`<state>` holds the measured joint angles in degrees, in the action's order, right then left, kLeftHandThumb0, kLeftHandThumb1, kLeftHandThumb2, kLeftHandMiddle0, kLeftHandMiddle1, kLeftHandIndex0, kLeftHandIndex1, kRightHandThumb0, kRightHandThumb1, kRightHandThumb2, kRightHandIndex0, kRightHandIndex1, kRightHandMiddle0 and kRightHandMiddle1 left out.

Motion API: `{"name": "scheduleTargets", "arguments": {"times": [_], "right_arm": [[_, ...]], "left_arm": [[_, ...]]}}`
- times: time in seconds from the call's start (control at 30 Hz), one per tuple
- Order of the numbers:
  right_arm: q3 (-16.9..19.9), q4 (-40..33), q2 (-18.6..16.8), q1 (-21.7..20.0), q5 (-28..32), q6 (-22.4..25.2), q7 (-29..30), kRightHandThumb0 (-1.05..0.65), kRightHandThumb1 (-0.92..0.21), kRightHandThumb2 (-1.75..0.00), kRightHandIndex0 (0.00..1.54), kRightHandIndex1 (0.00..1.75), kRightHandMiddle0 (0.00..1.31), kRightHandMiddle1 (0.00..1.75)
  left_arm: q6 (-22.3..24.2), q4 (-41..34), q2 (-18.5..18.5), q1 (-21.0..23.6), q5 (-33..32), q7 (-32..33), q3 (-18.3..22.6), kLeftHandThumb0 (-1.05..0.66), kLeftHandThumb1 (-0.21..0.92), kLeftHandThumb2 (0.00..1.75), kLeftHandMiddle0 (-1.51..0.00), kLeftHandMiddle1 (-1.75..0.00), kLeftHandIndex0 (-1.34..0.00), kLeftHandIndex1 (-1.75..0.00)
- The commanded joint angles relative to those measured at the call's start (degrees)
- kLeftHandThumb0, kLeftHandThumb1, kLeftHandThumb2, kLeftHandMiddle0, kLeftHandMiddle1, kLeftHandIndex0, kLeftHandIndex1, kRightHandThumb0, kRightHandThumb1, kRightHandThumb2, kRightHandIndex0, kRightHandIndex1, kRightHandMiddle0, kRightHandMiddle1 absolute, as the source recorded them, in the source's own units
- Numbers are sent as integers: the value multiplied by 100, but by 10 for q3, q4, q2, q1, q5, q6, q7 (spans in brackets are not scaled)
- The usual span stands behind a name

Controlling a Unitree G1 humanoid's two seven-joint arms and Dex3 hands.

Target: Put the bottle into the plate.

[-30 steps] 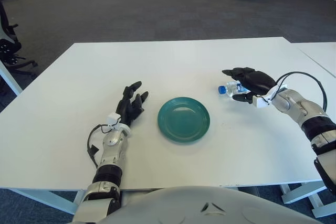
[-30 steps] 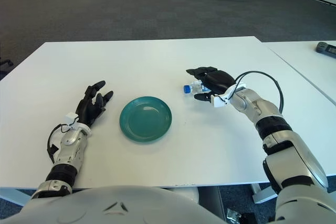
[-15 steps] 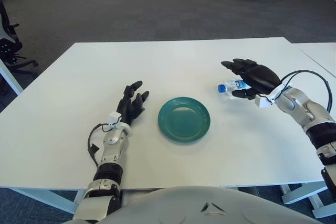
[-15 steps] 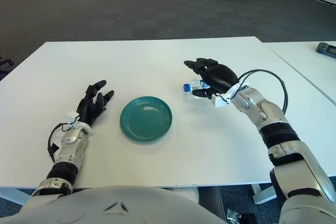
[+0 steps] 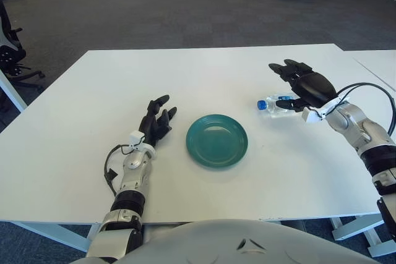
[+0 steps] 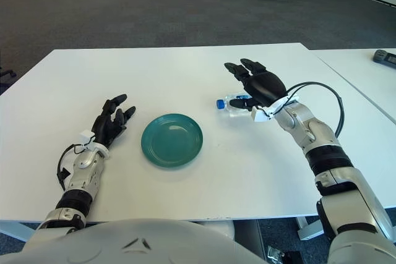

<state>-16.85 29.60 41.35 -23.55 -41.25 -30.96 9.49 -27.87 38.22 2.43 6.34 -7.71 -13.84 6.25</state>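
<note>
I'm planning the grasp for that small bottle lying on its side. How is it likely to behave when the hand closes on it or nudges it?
The bottle lies on its side on the smooth table, so a nudge will probably roll it. It looks like thin clear plastic, likely light and somewhat squashy. The right hand, fingers spread above it, may slip on its round body.

White table (image 5: 204,72), green plate (image 5: 216,140), lying bottle (image 5: 272,102), left hand (image 5: 154,125)

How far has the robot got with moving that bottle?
Nothing looks done: the bottle lies on the table, right of the bare green plate. The right robot hand hovers open over it, not gripping. The left robot hand rests idle. Grasping and placing remain.
</note>
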Motion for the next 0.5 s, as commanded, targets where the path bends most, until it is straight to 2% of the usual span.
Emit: {"name": "scheduleTargets", "arguments": {"times": [0.0,0.2,0.47], "right_arm": [[-8,41,-9,-40,-5,-2,-7,-103,-92,-69,0,0,0,9],[-34,129,-18,-88,-21,-14,-1,-105,-92,-69,0,0,0,4],[-83,294,-49,-150,-52,-26,57,-105,-92,-71,0,0,0,1]], "left_arm": [[18,10,1,-3,10,6,-5,-84,92,86,-58,-1,-2,-92],[17,7,-1,-4,11,8,-7,-83,92,86,-58,-1,-3,-92],[19,-1,0,-9,12,8,-8,-83,92,87,-58,-1,-3,-93]]}}
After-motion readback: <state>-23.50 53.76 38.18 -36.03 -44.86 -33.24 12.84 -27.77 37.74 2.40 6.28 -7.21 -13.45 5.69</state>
